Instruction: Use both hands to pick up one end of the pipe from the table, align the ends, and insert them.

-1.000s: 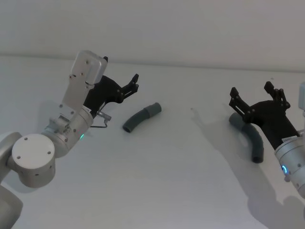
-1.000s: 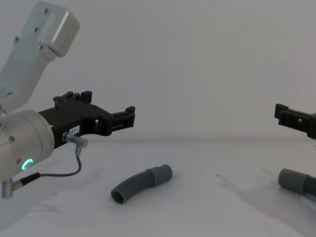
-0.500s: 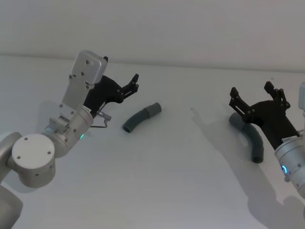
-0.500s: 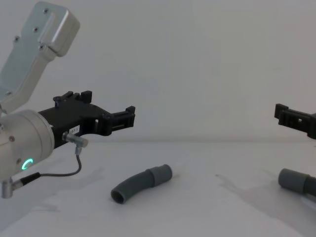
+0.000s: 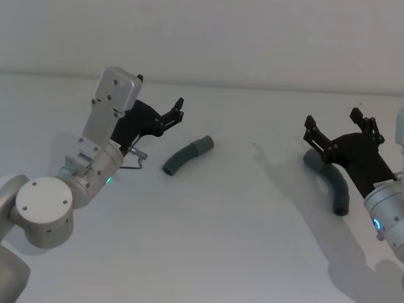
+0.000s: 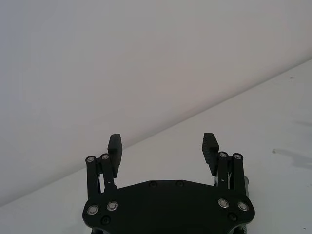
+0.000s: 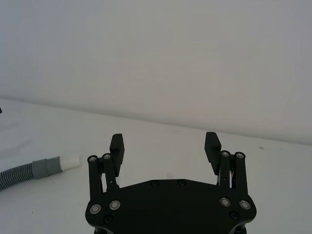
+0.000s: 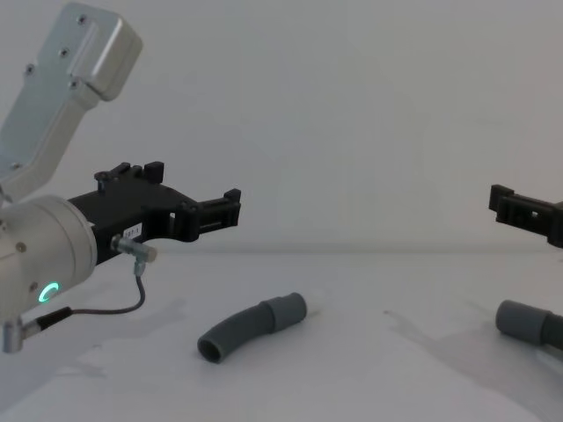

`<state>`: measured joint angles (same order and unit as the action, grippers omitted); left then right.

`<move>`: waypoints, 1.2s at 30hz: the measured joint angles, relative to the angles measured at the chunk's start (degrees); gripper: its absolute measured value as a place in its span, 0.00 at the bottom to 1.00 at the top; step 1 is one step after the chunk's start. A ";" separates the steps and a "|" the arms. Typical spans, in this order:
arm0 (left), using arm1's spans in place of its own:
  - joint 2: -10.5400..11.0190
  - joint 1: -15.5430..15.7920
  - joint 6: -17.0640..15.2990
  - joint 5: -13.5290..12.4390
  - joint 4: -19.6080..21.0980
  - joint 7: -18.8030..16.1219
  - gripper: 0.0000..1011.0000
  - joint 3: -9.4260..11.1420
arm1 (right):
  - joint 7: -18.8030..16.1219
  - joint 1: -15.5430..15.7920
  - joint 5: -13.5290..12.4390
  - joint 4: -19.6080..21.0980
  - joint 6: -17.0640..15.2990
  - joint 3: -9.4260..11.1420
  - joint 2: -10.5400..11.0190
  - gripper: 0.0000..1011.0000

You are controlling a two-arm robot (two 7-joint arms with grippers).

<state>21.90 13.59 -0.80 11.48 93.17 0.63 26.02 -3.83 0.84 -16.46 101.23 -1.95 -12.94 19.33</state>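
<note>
A plain white table (image 5: 221, 246) with a pale wall behind it, two dark grey ribbed hose pieces lying on it, and a black two-fingered gripper raised on either side.

On the left, the left gripper (image 6: 163, 142) is held above the table. Its two fingers are spread wide with nothing between them, and it points towards the far right. Its thick silver wrist carries a green ring light (image 8: 48, 292), and a thin cable (image 8: 106, 309) loops below it.

Just right of that gripper, near the middle of the table, lies the short hose piece (image 5: 183, 158), gently curved and resting flat. Its open ribbed end faces the near left. Its smooth grey cuff (image 5: 203, 143) is at the far right end. In the right wrist view this cuff ends in a narrower white tip (image 7: 71, 162).

Well apart on the right lies the second hose piece (image 5: 339, 189), also curved, with one end towards the near right. Its far end has a smooth grey cuff of its own (image 8: 519, 319). This end sits beneath the right gripper (image 5: 333, 118), which hangs clear above it without touching. That gripper's fingers are also spread wide and empty, pointing to the far left. A blue light (image 5: 377, 224) glows on its silver wrist.
</note>
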 joint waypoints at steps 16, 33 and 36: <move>0.00 0.00 0.00 0.00 0.00 0.00 0.99 0.00 | 0.00 0.00 0.00 0.00 0.00 0.00 0.00 0.99; 0.00 0.00 0.00 0.00 0.00 0.00 0.99 0.00 | 0.00 0.00 0.00 0.00 0.00 0.00 0.00 0.99; -0.05 0.04 -0.09 0.00 0.00 0.08 0.99 0.00 | 0.00 0.00 0.00 0.00 0.00 0.00 0.00 0.99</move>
<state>21.85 13.63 -0.88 11.48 93.17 0.71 26.02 -3.83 0.84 -16.46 101.23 -1.95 -12.94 19.34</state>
